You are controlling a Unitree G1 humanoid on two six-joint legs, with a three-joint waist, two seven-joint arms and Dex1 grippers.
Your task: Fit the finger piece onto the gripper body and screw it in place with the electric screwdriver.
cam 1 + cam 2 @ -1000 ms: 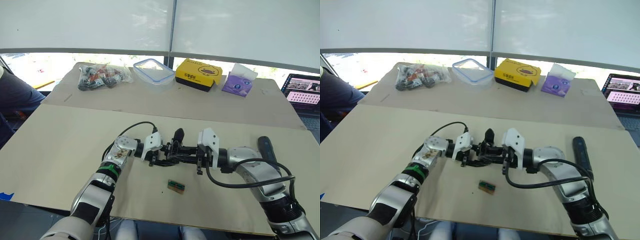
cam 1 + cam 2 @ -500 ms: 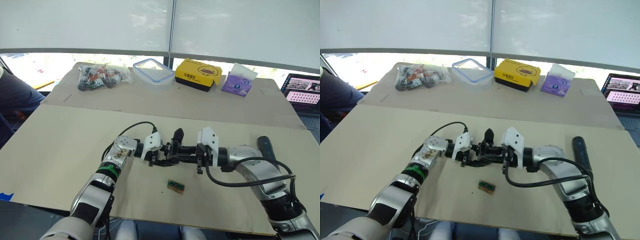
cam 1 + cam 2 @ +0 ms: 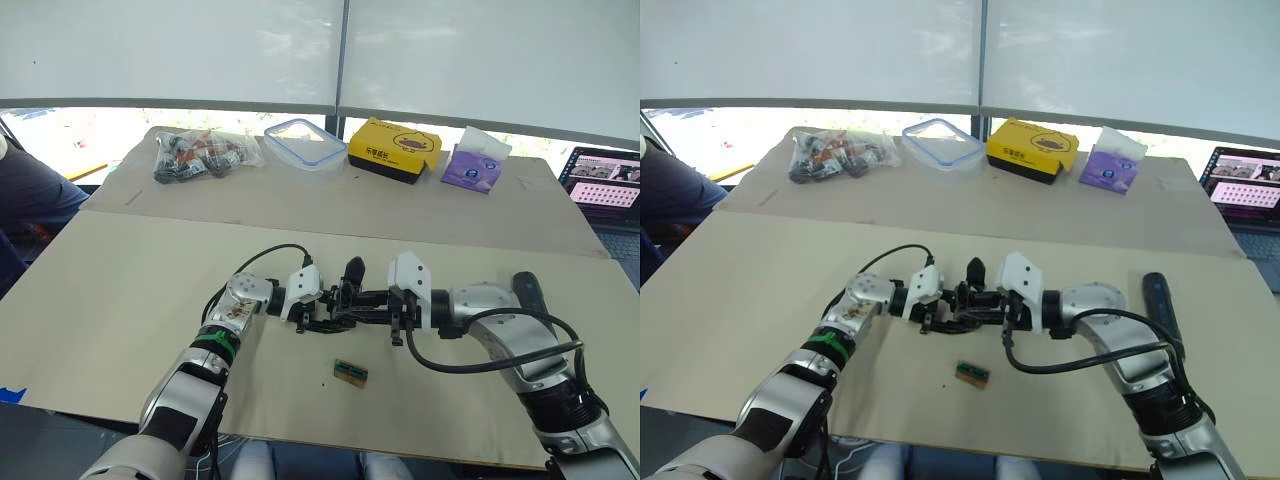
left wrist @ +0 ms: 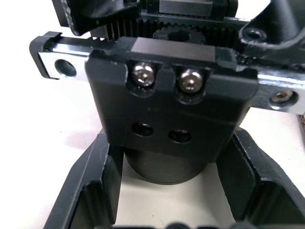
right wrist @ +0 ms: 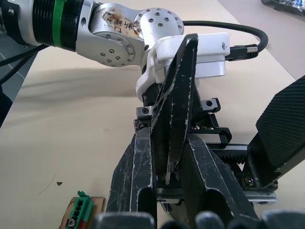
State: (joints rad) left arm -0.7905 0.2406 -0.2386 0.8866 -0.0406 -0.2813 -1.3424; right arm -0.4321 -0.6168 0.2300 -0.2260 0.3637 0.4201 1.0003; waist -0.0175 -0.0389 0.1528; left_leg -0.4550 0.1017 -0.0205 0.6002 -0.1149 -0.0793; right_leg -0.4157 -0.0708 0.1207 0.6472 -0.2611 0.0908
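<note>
Mid-table, the gripper body (image 3: 338, 304) is a black assembly with one pointed finger sticking up. My left gripper (image 3: 318, 310) is shut on its round base (image 4: 164, 164), and the toothed rail and two screws of the body face the left wrist camera. From the right, my right gripper (image 3: 375, 306) is shut on the finger piece (image 5: 177, 95), a tapered black part held against the body's rail. The two grippers hold their parts from opposite sides. The electric screwdriver (image 3: 530, 296) lies on the table beyond my right forearm.
A small green-brown block (image 3: 351, 371) lies just in front of the grippers. Along the far table stand a bag of parts (image 3: 200, 152), a clear container (image 3: 306, 140), a yellow box (image 3: 395, 148) and a purple tissue pack (image 3: 476, 165). A laptop (image 3: 605, 178) is far right, and a person (image 3: 30, 190) sits far left.
My right gripper has held still. The left gripper has held still.
</note>
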